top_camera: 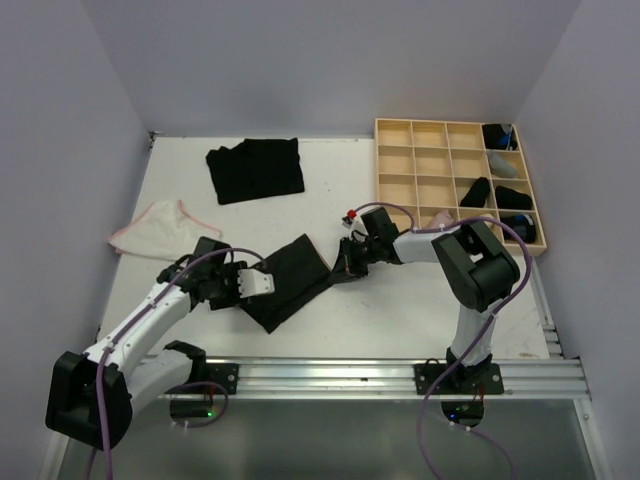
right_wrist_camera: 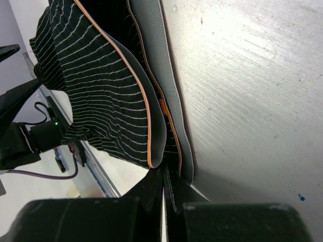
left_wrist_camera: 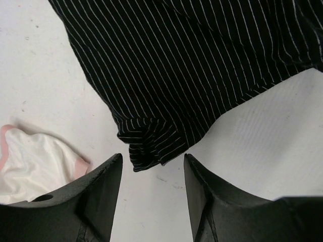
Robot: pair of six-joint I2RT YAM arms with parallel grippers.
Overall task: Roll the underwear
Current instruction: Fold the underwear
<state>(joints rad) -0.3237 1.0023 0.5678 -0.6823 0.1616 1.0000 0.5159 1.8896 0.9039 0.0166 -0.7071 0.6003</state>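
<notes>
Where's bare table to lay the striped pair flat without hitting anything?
Free: the table between the black pile and the wooden tray, and the near strip between the striped pair and the right arm's base. Crowded: mid-table, where the left gripper and right gripper meet that pair, with the whitish pair close on the left.

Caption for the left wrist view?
Open left pincer at a corner of the pinstriped black underwear; whitish pink-edged pair alongside.

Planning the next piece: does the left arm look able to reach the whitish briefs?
Probably yes: the left gripper is open and empty, and the whitish briefs lie uncovered close beside it.
</notes>
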